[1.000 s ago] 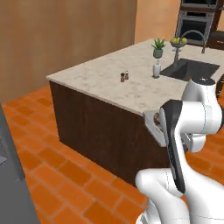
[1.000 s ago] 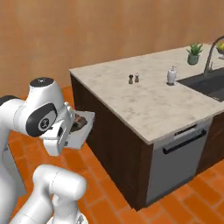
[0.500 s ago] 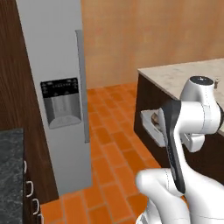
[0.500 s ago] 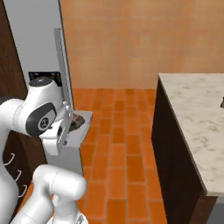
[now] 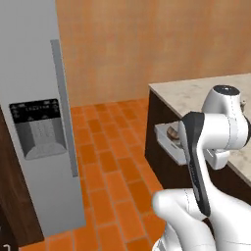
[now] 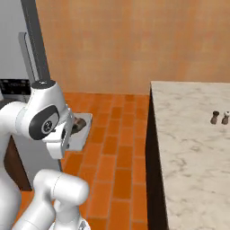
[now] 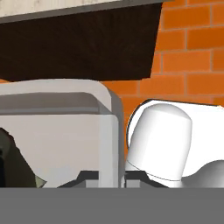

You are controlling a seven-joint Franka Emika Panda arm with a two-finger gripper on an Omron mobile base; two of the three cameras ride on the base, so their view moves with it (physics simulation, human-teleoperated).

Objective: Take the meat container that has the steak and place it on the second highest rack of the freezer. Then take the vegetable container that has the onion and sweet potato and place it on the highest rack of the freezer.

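The hand (image 7: pixel 103 177) is holding the rim of a pale grey meat container (image 7: pixel 57 131), its dark fingers (image 7: pixel 85 176) pinching the container's wall at the near edge in the hand view. In the base views the container (image 6: pixel 83 130) is riding out in front of the arm's wrist, level and off the floor, with the steak (image 6: pixel 79 124) lying inside it as a small dark brown lump, smaller than the tray; in the hand view a dark olive-brown edge of the steak (image 7: pixel 15 164) is showing just inside the wall beside the hand. To the hand's left in the left base view, well apart, the grey refrigerator (image 5: pixel 37 98) is standing with its door open, a long handle (image 5: pixel 63 108) running down it and a dispenser panel (image 5: pixel 39 127) set into its front. To the hand's other side, the marble tabletop (image 6: pixel 193 134) on its dark cabinet is lying close by, carrying two small shakers (image 6: pixel 220 117) far from the hand. Orange brick floor (image 5: pixel 108 162) is spreading between the refrigerator and the tabletop, beneath the held container.
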